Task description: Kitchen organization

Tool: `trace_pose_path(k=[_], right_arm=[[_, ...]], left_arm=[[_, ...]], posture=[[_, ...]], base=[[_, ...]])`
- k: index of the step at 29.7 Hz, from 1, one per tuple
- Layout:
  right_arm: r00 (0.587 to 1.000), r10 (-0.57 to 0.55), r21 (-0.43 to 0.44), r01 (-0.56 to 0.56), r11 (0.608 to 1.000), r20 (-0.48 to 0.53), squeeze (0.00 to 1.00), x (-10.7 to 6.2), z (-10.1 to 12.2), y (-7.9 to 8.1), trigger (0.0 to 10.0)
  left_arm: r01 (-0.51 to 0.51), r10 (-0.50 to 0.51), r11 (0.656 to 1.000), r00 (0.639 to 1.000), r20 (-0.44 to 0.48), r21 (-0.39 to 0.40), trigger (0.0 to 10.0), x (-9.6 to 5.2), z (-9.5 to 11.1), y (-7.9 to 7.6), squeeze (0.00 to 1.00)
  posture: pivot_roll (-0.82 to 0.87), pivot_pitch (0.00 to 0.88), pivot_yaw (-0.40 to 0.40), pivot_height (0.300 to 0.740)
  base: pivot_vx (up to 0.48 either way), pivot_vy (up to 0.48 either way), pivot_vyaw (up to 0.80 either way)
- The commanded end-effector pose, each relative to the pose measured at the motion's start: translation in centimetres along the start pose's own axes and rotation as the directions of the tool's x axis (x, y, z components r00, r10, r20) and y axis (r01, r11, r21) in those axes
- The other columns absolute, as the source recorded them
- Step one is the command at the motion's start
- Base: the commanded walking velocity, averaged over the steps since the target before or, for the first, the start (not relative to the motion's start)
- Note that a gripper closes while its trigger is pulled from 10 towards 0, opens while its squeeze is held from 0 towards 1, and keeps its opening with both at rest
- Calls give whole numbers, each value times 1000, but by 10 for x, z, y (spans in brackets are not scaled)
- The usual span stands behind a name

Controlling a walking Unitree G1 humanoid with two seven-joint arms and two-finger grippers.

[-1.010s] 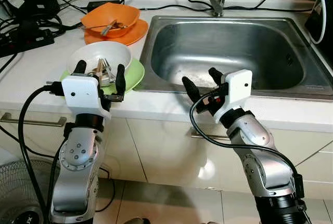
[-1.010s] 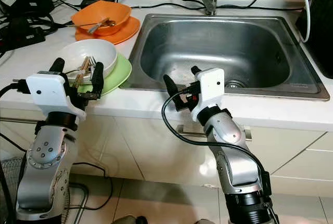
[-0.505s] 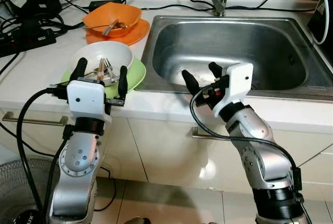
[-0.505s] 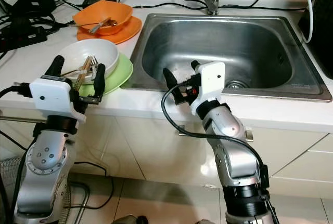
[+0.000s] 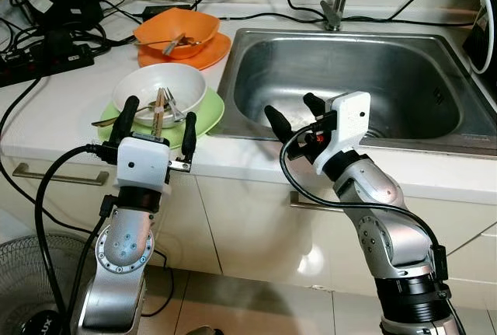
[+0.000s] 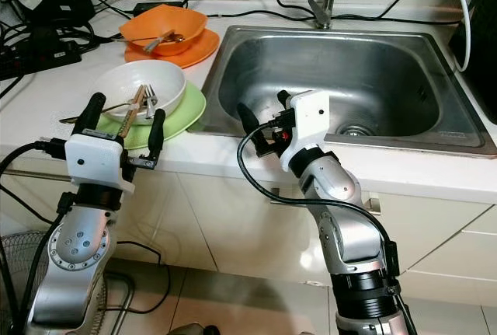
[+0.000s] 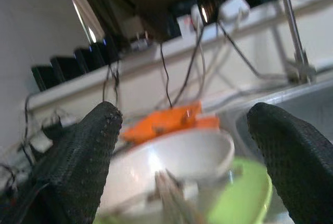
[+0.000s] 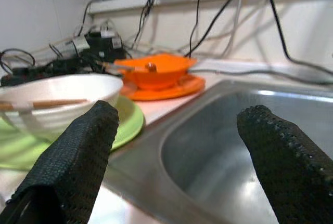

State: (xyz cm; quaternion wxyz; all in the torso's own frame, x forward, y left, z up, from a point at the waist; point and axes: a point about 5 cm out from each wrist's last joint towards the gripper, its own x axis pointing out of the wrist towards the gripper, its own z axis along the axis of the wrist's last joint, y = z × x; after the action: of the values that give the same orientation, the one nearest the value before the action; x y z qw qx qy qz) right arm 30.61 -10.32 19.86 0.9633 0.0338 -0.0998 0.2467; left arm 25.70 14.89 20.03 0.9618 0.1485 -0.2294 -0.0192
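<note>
Hovering at the counter's front edge, the left gripper (image 5: 157, 121) has its two black fingers spread wide and holds nothing, lined up just short of the white bowl (image 5: 159, 94). That bowl sits on a light green plate (image 5: 206, 112) and carries a fork and a pair of wooden chopsticks (image 5: 159, 107) leaning across it. The right gripper (image 5: 293, 115) is likewise splayed and empty, poised over the near rim of the stainless steel sink (image 5: 404, 78), its fingers straddling the edge. My reading is that the clearing of dirty dishes is only at the approach stage: nothing is lifted yet, and the left arm looks set on the white bowl. The next move would call for a short reach forward and a firm pinch on the bowl's near wall, keeping it level so the loose cutlery does not slide out on the way to the basin. Further back an orange bowl (image 5: 172, 30) with a spoon in it rests on an orange plate (image 5: 203, 54), well apart from both grippers. The worktop (image 5: 46, 94) is pale and smooth above cream cabinet fronts, a faucet (image 5: 335, 8) stands behind the sink, black cables and a power strip (image 5: 43, 43) crowd the back left corner, and a fan (image 5: 23, 288) stands on the tiled floor below.
</note>
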Motion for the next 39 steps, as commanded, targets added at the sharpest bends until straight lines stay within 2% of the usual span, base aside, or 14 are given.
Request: trace_pose_path(k=[1, 4, 5, 6, 10, 14, 24, 39], right_arm=[[999, -6, -27, 7, 1000, 52, 0, 3, 10, -3, 10000], [996, -23, -63, 29, 998, 90, 0, 4, 18, -6, 10000], [988, -37, -103, 53, 993, 152, 0, 7, 34, -8, 10000], [984, -37, -112, 57, 992, 173, 0, 8, 40, -8, 10000], [974, -34, -126, 63, 990, 224, 0, 11, 53, -6, 10000], [972, -30, -130, 61, 990, 232, 0, 12, 55, -5, 10000], [974, -28, -136, 60, 989, 224, 0, 10, 51, -4, 10000], [977, -29, -139, 60, 989, 210, 0, 8, 46, -3, 10000]], left_arm=[[-9, 8, 1000, 999, 51, 3, 10000, 6, 14, 3, 0], [-11, 11, 1000, 995, 99, 3, 10000, 13, 26, 4, 0], [-17, 15, 1000, 984, 175, 11, 10000, 22, 45, 7, 0], [-18, 14, 1000, 979, 202, 14, 10000, 25, 52, 7, 0], [-30, 30, 1000, 969, 245, -5, 10000, 32, 67, 10, 0], [-33, 35, 999, 974, 225, -10, 10000, 31, 63, 12, 0], [-33, 37, 999, 985, 170, -23, 10000, 28, 56, 11, 0], [-39, 41, 999, 986, 163, -15, 10000, 29, 56, 11, 0]], posture=[[-77, 6, 55, 740], [-77, 5, 55, 740], [-77, 5, 55, 740], [-77, 2, 57, 740], [-78, 2, 58, 740], [-81, 2, 60, 740], [-81, 7, 59, 740], [-80, 13, 61, 740]], base=[[0, 0, 0], [0, 0, 0], [0, 0, 0], [0, 0, 0], [0, 0, 0], [62, 0, 0], [343, 0, 0], [357, 0, 0]])
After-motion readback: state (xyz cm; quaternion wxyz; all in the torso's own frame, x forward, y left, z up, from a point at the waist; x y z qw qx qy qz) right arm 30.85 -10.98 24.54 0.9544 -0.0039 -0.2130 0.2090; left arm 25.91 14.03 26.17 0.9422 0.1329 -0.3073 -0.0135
